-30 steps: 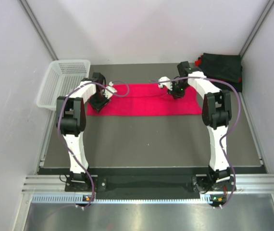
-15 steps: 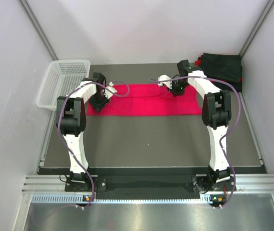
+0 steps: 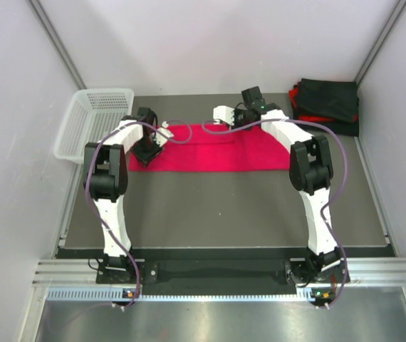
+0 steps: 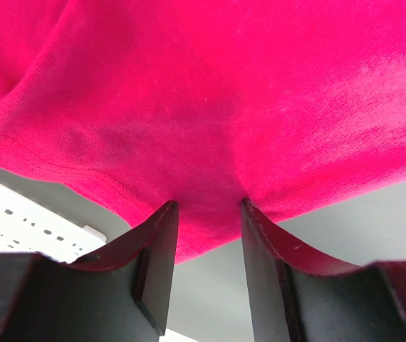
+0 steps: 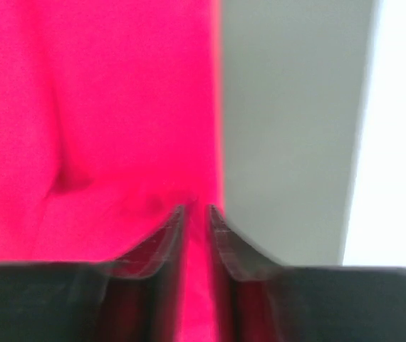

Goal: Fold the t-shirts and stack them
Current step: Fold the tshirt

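The red t-shirt (image 3: 203, 151) lies as a long flat strip across the back of the table; it fills the left wrist view (image 4: 246, 92) and the left half of the right wrist view (image 5: 96, 107). My left gripper (image 3: 146, 152) (image 4: 206, 203) stands open with both fingertips pressed down on the cloth near the shirt's left edge. Over the shirt's far edge near the middle, my right gripper (image 3: 240, 125) (image 5: 196, 208) has its jaws nearly together with red cloth between them. That view is blurred. Folded black t-shirts (image 3: 328, 103) are stacked at the back right corner.
A white mesh basket (image 3: 92, 121) (image 4: 18, 214) stands at the back left, just beyond the left gripper. Grey walls close in the table on three sides. The dark tabletop (image 3: 217, 214) stretches from the shirt to the arm bases.
My right gripper has swung left along the shirt's far edge, from over the right half toward the middle. The left arm has stayed where it was.
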